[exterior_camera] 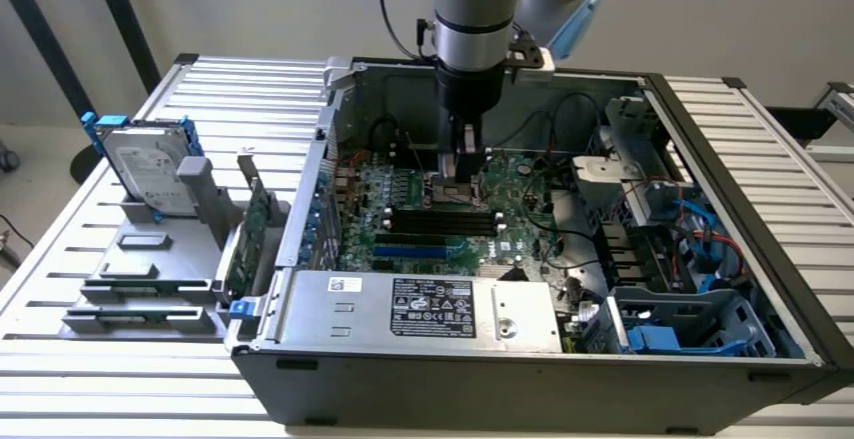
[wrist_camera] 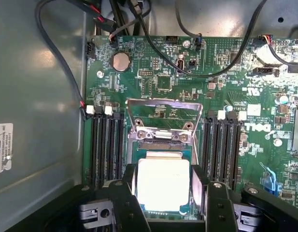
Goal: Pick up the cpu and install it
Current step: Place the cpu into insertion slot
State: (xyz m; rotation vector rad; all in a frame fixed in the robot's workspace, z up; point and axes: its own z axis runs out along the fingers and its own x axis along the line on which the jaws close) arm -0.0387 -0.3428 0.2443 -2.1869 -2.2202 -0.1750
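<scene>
The cpu (wrist_camera: pixel 163 184), a small square chip with a silvery top plate, lies flat between my two black fingers (wrist_camera: pixel 125 193), which press on its opposite edges. It sits low over the open socket (wrist_camera: pixel 163 140) of the green motherboard (wrist_camera: pixel 235 96), just below the raised metal load frame (wrist_camera: pixel 164 108). I cannot tell whether the chip rests in the socket or hovers just above it. In the exterior view my gripper (exterior_camera: pixel 463 184) reaches straight down into the open computer case (exterior_camera: pixel 534 379), at the middle of the board.
Black memory slots (wrist_camera: pixel 104 145) flank the socket on both sides, and black cables (wrist_camera: pixel 187 67) cross the board beyond it. The power supply (exterior_camera: pixel 414 309) fills the left and middle of the case's front. Outside, at the exterior view's left, a grey rack holds a hard drive (exterior_camera: pixel 144 174) and a green card (exterior_camera: pixel 247 239).
</scene>
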